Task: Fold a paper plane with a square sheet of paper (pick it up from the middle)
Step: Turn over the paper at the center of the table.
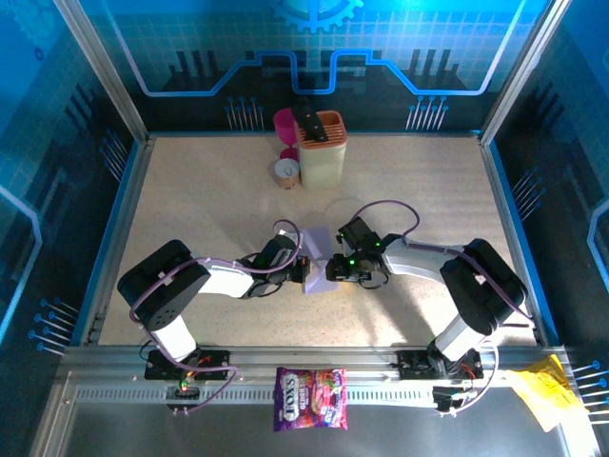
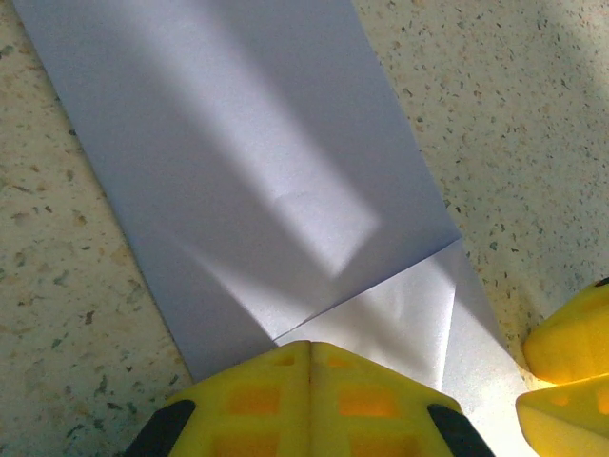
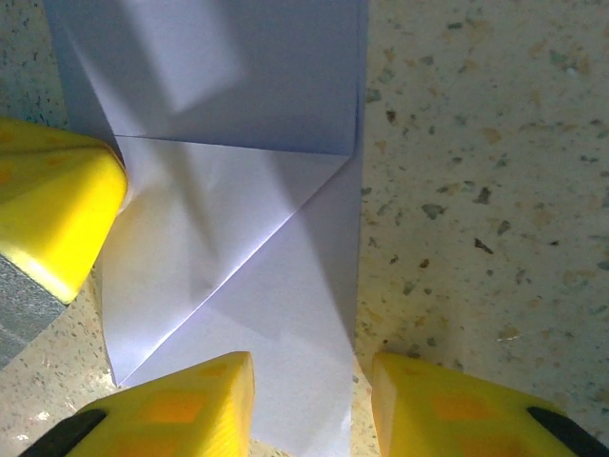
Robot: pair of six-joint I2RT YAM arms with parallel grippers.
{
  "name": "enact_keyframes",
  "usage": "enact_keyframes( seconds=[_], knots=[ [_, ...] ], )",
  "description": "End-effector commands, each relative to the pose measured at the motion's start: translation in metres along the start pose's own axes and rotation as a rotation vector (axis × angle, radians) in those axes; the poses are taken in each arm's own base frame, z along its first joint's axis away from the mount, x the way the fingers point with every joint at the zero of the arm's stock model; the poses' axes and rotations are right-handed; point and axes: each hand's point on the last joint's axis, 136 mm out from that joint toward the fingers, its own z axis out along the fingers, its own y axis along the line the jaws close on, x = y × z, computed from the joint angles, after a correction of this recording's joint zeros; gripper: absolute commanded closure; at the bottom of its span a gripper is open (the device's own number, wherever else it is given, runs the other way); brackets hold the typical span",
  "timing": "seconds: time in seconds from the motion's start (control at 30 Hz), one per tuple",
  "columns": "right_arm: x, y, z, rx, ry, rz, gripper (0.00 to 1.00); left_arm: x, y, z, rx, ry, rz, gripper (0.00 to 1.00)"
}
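Left pincer is clenched, its two yellow fingers shut hard together. Its tips bear down on the near end of the sheet of paper. Whether an edge is nipped between them I cannot tell; it looks more like a hold-down than a grasp.

The pale lilac sheet lies flat on the speckled surface, midway between the two arms. It is already doubled into a long strip, with a triangular flap turned across one end.

Right pincer is released and grasps nothing. Its fingers stand apart at that same end, one over the paper and one over bare surface, and the strip's long edge runs between them.

The step in hand appears to be the nose folds: either sharpening the crease of the corner that is down, or bringing the next corner over.

To do it well:
- **Pinning:** the left pincer should pin the sheet firmly close to the fold line, so the strip neither slides nor swings when it is worked.
- **Lifting the edge:** the right pincer should come in low, almost flat to the surface. One finger should slip under the free edge alone, without scooping up the lower layer.
- **Placing the corner:** the corner's edge should meet the long centre crease squarely before any pressure goes on, since a skewed nose would carry into every later fold.
- **Creasing:** the fold is best pressed from the pinned end outward in short, slow strokes. Paper this thin is likely to buckle or ride up if pushed fast.
- **Clearance:** the two pincers sit just beside one another, so the right one needs care not to knock the left off its hold.
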Motion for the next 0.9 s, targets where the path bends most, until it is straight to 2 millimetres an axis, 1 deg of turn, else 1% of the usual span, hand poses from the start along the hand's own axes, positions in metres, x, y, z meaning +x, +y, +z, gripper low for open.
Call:
enact_keyframes(
  seconds=[0.0,0.07,0.13,0.3,0.4,0.53,0.7,0.87],
  knots=[
    [0.014,0.032,0.012,-0.072,0.058,-0.067,0.63,0.039,0.031,0.003,-0.085,0.122,-0.026,1.00],
    [0.013,0.040,0.012,-0.083,0.054,-0.080,0.63,0.040,0.031,0.003,-0.086,0.123,-0.026,1.00],
    [0.012,0.044,0.012,-0.086,0.053,-0.084,0.63,0.040,0.031,0.003,-0.084,0.123,-0.027,1.00],
    [0.007,0.044,0.010,-0.093,0.032,-0.073,0.63,0.040,0.031,0.004,-0.083,0.123,-0.029,1.00],
    [0.002,0.038,0.011,-0.128,0.010,-0.025,0.59,0.041,0.031,0.004,-0.079,0.124,-0.031,1.00],
    [-0.010,0.030,0.010,-0.214,-0.043,0.043,0.53,0.041,0.031,0.004,-0.080,0.126,-0.032,1.00],
    [-0.023,0.031,0.008,-0.293,-0.083,0.054,0.52,0.041,0.031,0.005,-0.082,0.131,-0.031,1.00],
    [-0.032,0.021,0.004,-0.309,-0.117,0.067,0.53,0.041,0.031,0.006,-0.083,0.132,-0.032,1.00]
  ],
)
